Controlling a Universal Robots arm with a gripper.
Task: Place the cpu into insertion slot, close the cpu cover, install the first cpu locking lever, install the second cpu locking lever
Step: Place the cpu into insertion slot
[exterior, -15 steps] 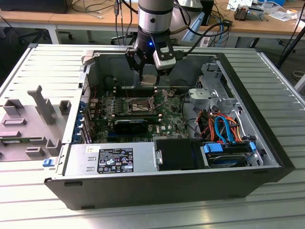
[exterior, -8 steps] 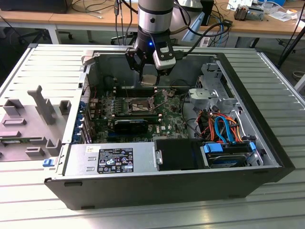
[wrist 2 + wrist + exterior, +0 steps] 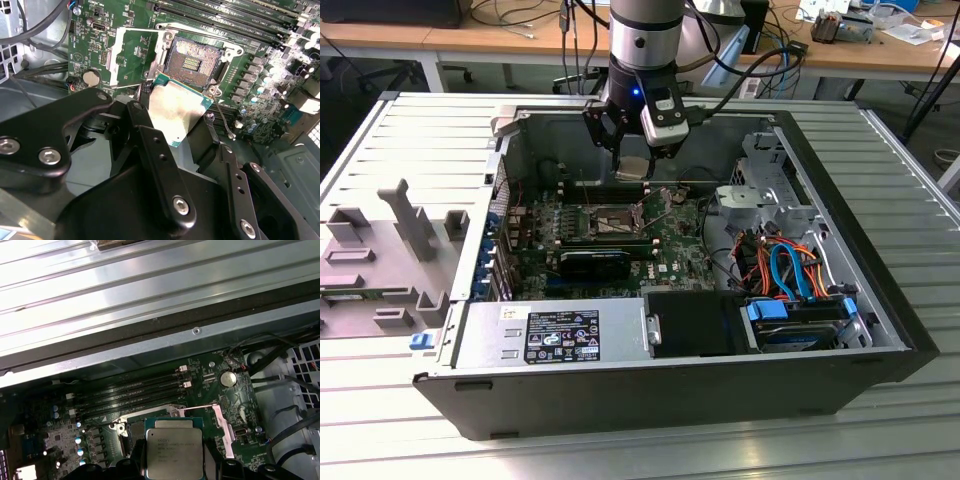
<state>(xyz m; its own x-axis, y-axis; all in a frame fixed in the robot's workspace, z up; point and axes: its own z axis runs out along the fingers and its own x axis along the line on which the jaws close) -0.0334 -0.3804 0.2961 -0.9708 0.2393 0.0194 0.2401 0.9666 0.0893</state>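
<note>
Currently the end effector (image 3: pixel 174 115) clamps one cpu (image 3: pixel 173 452) above one insertion slot (image 3: pixel 192 60), one cpu cover (image 3: pixel 132 57) open.

1 cpu (image 3: pixel 175 112), 1 insertion slot (image 3: pixel 192 60), 1 cpu cover (image 3: pixel 114 59), 1 coin batt. (image 3: pixel 91 77), 1 tool (image 3: pixel 632 158).

Ribbed metal worktable (image 3: pixel 910 170), long wooden desks (image 3: pixel 420 38) behind, tangled cables (image 3: pixel 515 12) on them, grey floor (image 3: pixel 490 75).
</note>
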